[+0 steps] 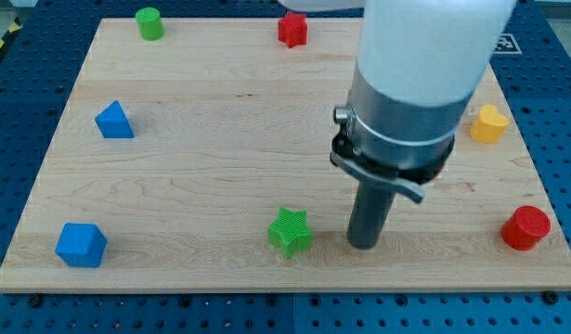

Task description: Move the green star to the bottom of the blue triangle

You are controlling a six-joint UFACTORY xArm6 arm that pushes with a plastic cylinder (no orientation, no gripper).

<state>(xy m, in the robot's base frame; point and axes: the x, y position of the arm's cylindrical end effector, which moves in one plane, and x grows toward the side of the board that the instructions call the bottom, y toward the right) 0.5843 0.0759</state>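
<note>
The green star lies near the bottom edge of the wooden board, about the middle. The blue triangle sits far to the view's left, higher up on the board. My tip rests on the board just to the right of the green star, a small gap apart from it. The rod hangs from the arm's wide white and grey body, which covers the board's upper right.
A blue cube sits at the bottom left corner. A green cylinder and a red star stand along the top edge. A yellow block and a red cylinder are at the right.
</note>
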